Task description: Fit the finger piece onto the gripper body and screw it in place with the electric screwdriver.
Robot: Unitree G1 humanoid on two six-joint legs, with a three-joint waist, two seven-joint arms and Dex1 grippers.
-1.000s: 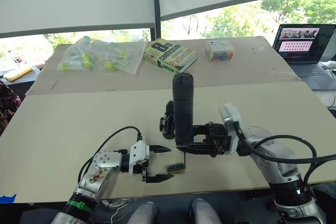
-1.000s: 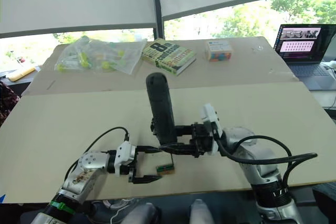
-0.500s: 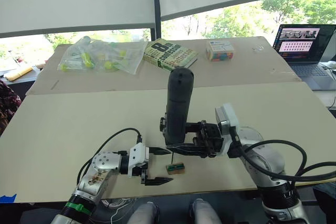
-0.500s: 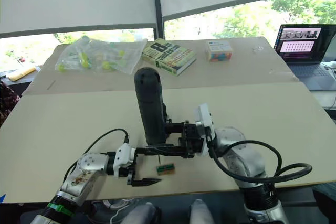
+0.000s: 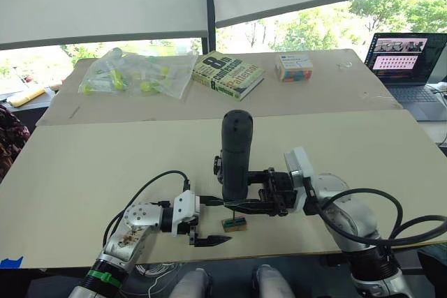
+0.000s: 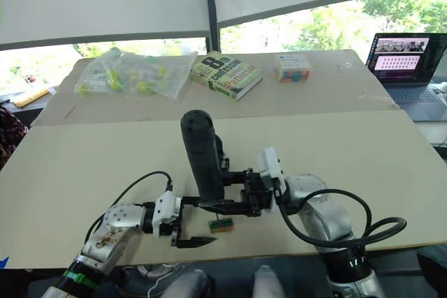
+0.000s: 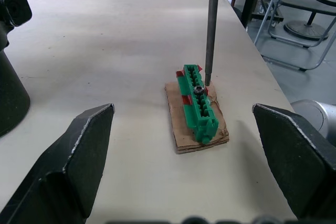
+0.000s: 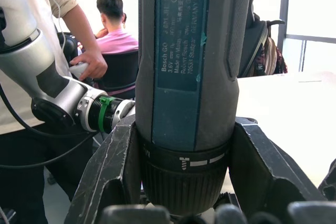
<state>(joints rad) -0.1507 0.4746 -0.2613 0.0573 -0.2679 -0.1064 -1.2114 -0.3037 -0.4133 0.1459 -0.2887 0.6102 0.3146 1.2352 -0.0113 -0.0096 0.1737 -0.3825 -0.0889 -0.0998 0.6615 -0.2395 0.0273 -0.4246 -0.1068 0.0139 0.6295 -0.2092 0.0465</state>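
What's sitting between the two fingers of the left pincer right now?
In the left wrist view, a green terminal block on a brown cardboard scrap lies between the open fingers, with the electric screwdriver's metal bit just beside it.

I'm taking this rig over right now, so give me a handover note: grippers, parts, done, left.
Right gripper: shut on the electric screwdriver, upright, its bit just beside a screw in the green block.
Left gripper: open, beside that block.
Gripper body: I cannot make it out.
Finger piece: I cannot make it out.
Done: nothing I can confirm.
Left: fitting and screwing.
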